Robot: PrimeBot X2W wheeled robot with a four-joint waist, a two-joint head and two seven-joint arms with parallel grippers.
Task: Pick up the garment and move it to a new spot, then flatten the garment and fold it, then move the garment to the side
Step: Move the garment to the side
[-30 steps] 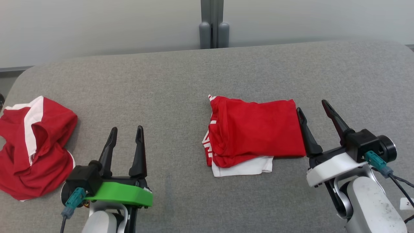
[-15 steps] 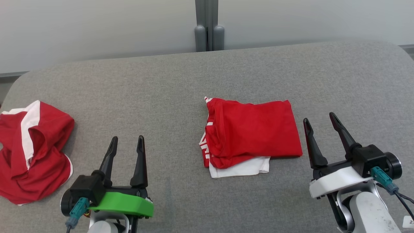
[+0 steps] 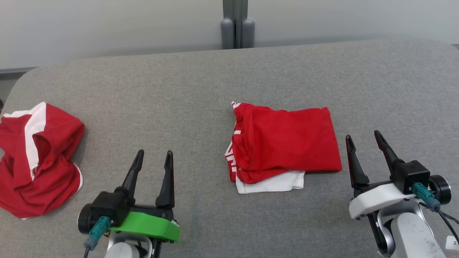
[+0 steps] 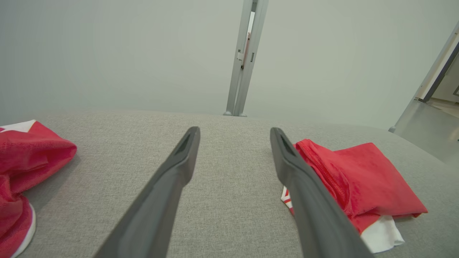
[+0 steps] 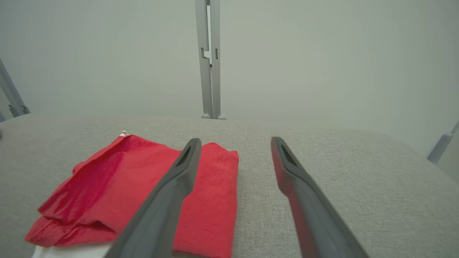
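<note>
A folded red garment [image 3: 285, 143] with a white layer showing at its front edge lies on the grey table [image 3: 200, 89], right of centre. It also appears to the right in the left wrist view [image 4: 362, 175] and to the left in the right wrist view [image 5: 136, 186]. My right gripper [image 3: 364, 143] stands open just right of the folded garment, apart from it. At the lower left my left gripper [image 3: 154, 159] is open over bare table, nothing between its fingers. A second, crumpled red-and-white garment [image 3: 36, 157] lies at the table's left edge.
A grey post [image 3: 236, 25] rises behind the table's far edge, against a pale wall. The table's corners are rounded. Bare grey surface lies between the two garments and along the far side.
My right gripper has drawn back from the folded garment's right edge toward the lower right. The left gripper sits slightly further right. The camera has shifted a little.
</note>
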